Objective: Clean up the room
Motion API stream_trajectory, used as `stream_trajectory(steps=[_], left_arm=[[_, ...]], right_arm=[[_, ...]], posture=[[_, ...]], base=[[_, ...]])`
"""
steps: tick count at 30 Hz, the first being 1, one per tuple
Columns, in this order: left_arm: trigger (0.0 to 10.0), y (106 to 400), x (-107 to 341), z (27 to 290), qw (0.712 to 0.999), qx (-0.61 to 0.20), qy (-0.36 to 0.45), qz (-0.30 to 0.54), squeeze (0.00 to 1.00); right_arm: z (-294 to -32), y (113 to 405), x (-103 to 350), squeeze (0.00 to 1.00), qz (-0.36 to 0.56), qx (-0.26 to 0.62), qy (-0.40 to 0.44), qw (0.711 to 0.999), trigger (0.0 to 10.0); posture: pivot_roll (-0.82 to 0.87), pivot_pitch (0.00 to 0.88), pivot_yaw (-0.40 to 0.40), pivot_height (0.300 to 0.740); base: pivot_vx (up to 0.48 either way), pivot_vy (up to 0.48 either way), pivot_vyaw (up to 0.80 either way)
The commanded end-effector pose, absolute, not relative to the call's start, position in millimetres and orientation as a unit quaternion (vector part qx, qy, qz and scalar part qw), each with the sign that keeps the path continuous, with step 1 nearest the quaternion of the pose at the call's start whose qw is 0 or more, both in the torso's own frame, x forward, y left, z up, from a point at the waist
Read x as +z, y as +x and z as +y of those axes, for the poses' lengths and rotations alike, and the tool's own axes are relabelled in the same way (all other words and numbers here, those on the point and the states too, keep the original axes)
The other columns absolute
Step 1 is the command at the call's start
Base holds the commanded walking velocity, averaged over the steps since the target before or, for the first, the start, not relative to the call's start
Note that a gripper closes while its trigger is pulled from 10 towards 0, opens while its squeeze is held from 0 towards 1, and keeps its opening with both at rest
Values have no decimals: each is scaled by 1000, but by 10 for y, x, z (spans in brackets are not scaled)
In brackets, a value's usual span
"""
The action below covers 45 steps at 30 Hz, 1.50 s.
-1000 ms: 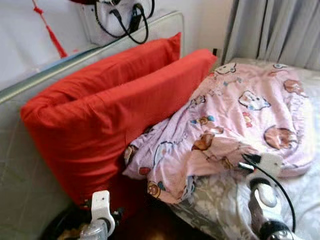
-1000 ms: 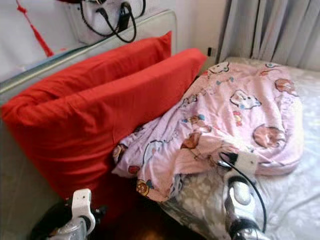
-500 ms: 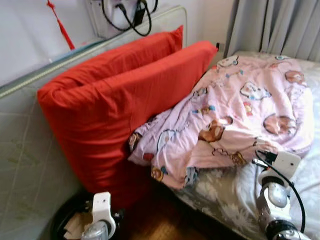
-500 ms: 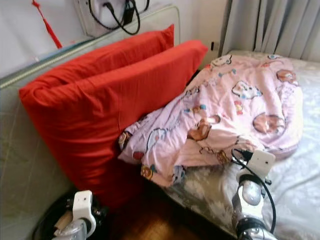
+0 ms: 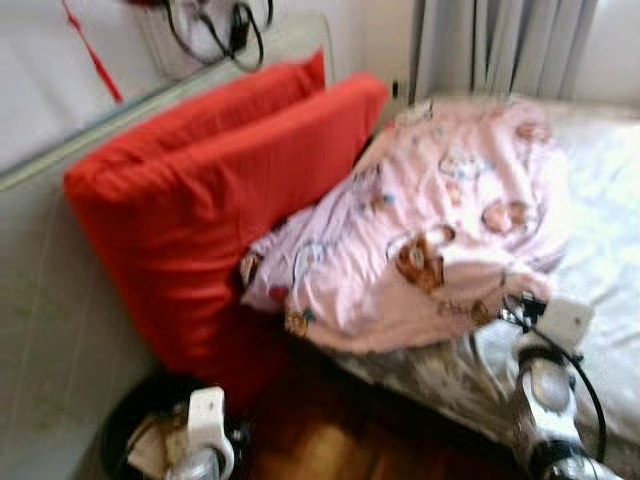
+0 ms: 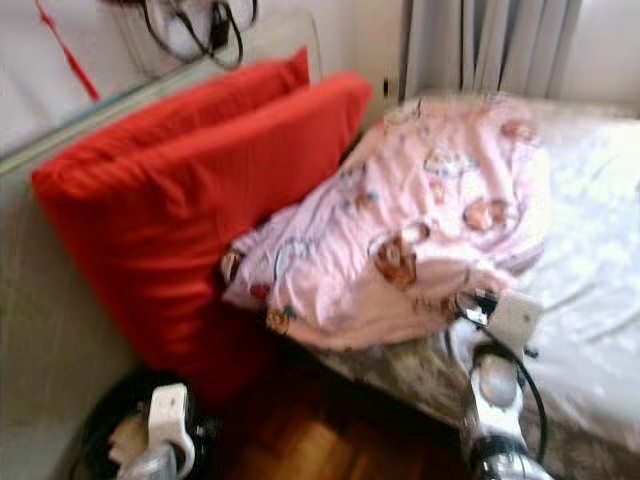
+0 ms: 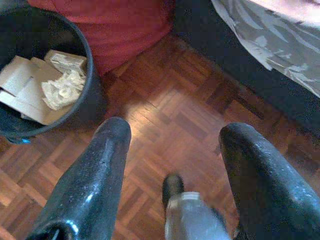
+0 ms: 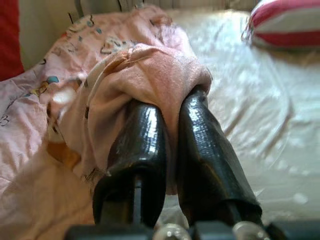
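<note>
Right gripper [image 8: 167, 122] clamped on a fold of pink blanket [image 5: 440, 215], at near edge of bed [image 5: 600, 200]. Blanket heaped across bed's head end, against red pillows [image 5: 220, 190]. Prob. light, soft, floppy, so will drape and drag; better held at edge/corner than mid-bunch. Left gripper [image 7: 172, 150] spread, empty, above wood floor [image 7: 170, 100] near bin [image 7: 87, 75].

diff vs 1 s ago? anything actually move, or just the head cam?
Not just the camera: the blanket's near part has been pulled along the bed's edge, and the whole scene shifts and blurs, so the robot is moving. The right gripper stays shut on a fold of the pink blanket at the bed's edge. The left gripper stays open and idle above the wood floor, near the black bin. The red pillows lean as before.
</note>
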<state>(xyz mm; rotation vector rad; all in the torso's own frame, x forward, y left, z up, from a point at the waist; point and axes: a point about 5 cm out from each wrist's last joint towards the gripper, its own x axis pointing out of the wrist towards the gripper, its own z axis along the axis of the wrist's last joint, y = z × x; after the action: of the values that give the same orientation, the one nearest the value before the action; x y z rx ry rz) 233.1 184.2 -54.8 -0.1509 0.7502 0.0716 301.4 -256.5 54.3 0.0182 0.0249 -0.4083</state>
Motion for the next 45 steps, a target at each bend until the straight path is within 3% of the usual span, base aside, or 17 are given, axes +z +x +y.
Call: stream_trajectory(steps=[1,13,25,28,31,36,38,45], left_arm=[[10000,2267,-583,1916,922,44,-67,378,0],[10000,2278,-575,1925,923,45,-66,377,0],[10000,2285,-572,1930,922,39,-57,380,0],[10000,2286,-571,1929,922,40,-57,380,0],[10000,2286,-572,1927,922,43,-58,380,0],[10000,2285,-572,1928,922,43,-59,380,0],[10000,2286,-572,1925,922,42,-59,380,0],[10000,2291,-569,1927,922,40,-56,380,0]], right_arm=[[-2433,3112,652,0,-16,-174,-1,985,10000],[-2398,3221,886,0,-72,-153,-31,985,10000],[-2551,3252,1097,0,-109,-186,-94,972,10000],[-2600,3221,936,0,-51,-195,-92,975,10000],[-2620,3108,571,0,70,-199,-68,975,10000],[-2633,2968,339,0,135,-211,-49,967,10000],[-2565,2746,5,0,230,-191,-19,954,10000],[-2611,2327,-358,0,331,-226,11,916,10000]], posture=[[-47,0,92,740],[-48,0,94,740],[-54,0,95,740],[-53,0,92,740],[-50,0,91,740],[-51,0,91,740],[-51,0,90,740],[-53,0,93,740]], base=[[-259,0,0],[-218,0,0],[0,0,0],[0,0,0],[0,0,0],[0,0,0],[0,0,0],[0,0,0]])
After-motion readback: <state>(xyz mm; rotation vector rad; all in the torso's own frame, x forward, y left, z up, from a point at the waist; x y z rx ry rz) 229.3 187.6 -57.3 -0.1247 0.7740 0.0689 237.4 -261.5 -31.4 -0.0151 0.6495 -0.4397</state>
